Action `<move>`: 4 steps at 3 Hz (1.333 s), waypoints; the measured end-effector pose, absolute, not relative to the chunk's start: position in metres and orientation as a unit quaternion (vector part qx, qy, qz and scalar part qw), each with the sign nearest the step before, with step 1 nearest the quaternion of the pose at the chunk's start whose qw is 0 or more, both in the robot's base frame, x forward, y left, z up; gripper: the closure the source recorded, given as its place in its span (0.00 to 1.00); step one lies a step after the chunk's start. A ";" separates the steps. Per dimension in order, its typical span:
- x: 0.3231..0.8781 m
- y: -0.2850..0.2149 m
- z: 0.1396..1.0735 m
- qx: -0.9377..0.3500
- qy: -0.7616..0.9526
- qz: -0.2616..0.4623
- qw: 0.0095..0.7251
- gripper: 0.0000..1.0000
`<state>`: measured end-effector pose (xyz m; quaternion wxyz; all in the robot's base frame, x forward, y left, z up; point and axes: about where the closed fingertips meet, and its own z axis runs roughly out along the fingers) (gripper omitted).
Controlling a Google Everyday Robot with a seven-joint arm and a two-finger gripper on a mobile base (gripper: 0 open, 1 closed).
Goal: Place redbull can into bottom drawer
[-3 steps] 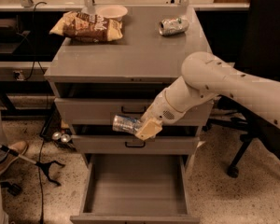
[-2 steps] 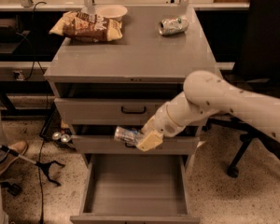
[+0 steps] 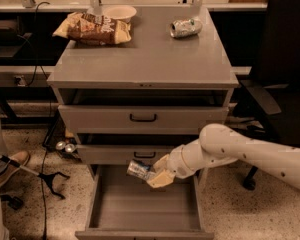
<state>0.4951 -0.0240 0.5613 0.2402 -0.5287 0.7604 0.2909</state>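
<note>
Since the earlier frames, the gripper [image 3: 152, 174] has descended from the level of the middle drawer [image 3: 110, 154], carrying the redbull can [image 3: 139, 169]. Jaws are clamped on the can, which is held roughly horizontal over the far part of the open bottom drawer [image 3: 140, 206]. On the cabinet top [image 3: 150, 59], a snack bag [image 3: 92, 29], a bowl [image 3: 119, 12] and a fatter can [image 3: 186, 27] lie at the far edge.

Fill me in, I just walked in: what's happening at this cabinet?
The robot arm's pincer is shut on the redbull can, holding it on its side above the open bottom drawer. The can is not yet set down. A snack bag and a second can lie on the cabinet top.
</note>
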 end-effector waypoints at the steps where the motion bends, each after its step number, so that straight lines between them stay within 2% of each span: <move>1: 0.497 -0.015 0.509 -0.501 0.759 0.325 0.258 1.00; 2: 0.477 -0.004 0.463 -0.483 0.761 0.364 0.236 1.00; 4: 0.496 -0.011 0.418 -0.474 0.767 0.349 0.256 1.00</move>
